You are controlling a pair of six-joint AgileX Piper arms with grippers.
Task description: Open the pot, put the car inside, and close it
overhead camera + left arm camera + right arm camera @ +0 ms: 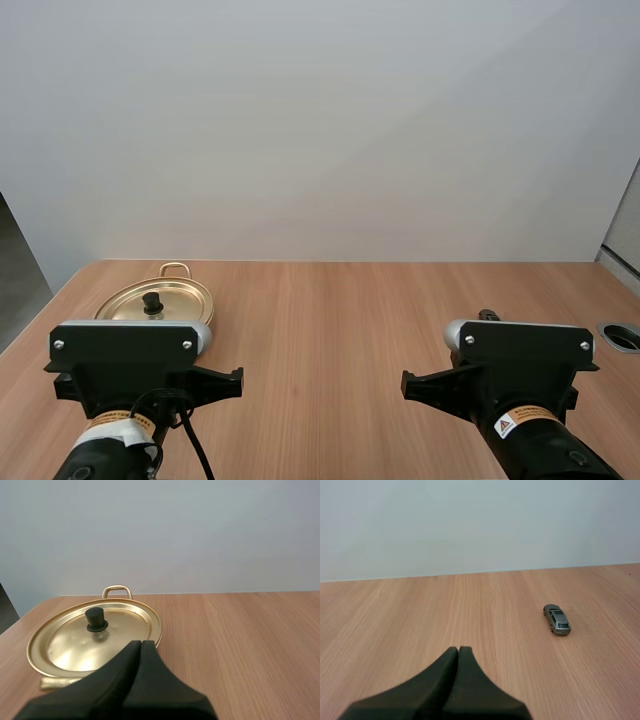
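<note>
A gold pot (155, 300) with its lid (95, 640) on stands at the table's left, a black knob (95, 619) in the lid's middle and a loop handle (117, 591) at its far side. My left gripper (140, 644) is shut, its tips just short of the lid's near rim. A small grey toy car (556, 619) rests on the wood ahead and to the right of my right gripper (458, 650), which is shut on nothing. In the high view the car (488, 315) peeks out just beyond the right arm's mount.
The wooden table (330, 320) runs to a plain white wall. A round cable grommet (620, 336) sits in the tabletop near the right edge. Bare wood lies between the pot and the car.
</note>
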